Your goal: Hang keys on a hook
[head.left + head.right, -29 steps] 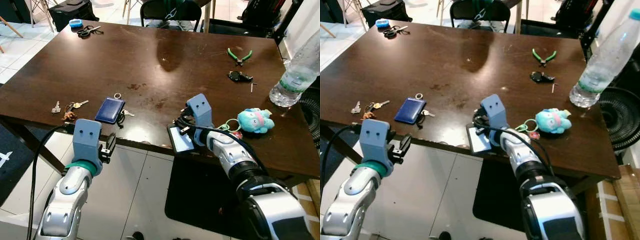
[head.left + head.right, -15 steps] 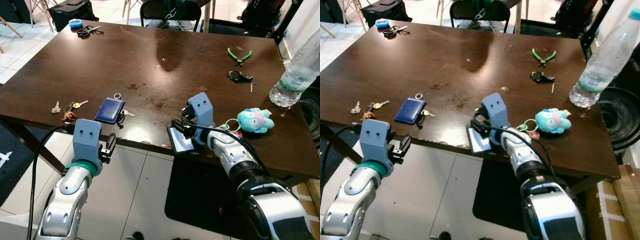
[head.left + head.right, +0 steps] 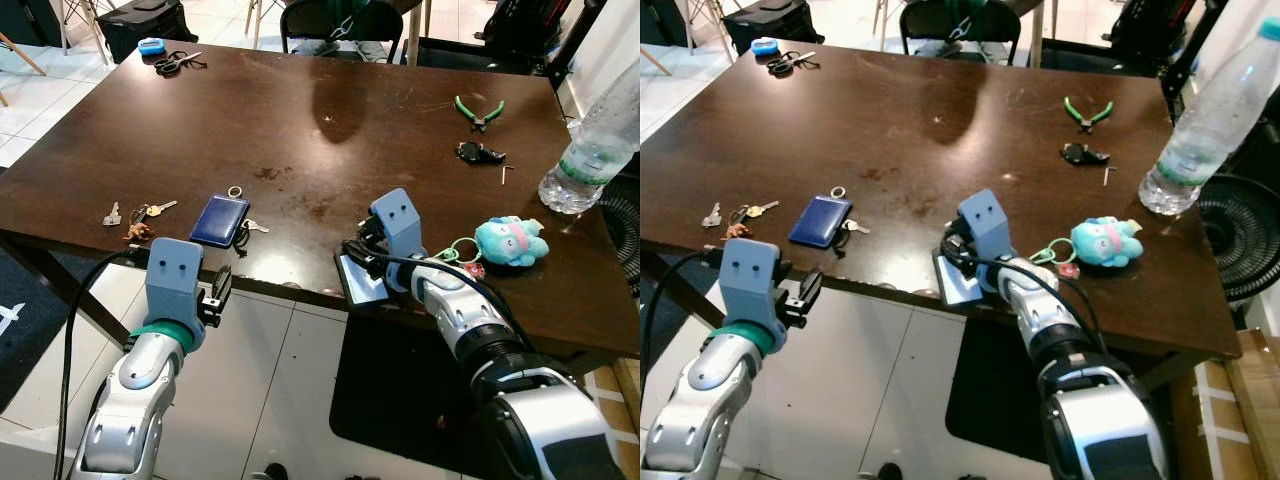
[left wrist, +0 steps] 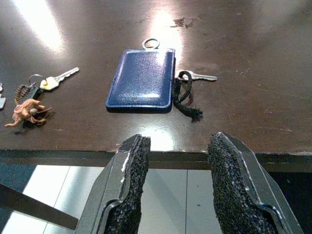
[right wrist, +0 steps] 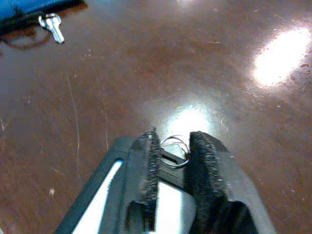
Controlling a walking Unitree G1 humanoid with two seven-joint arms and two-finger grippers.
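While the left tool (image 4: 178, 187) hangs wide open off the dark wooden table (image 3: 300, 110), the right tool (image 5: 171, 161) grips a key ring (image 5: 175, 147) above the tabletop.

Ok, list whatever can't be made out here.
- Right wrist view: what the ring is attached to, hidden under the right gripper.
- Left eye view: the top of the bottle, cut off by the picture's edge.
- Left eye view: the black item near the pliers, too small to name.
- Left wrist view: the end key, cut off by the edge.
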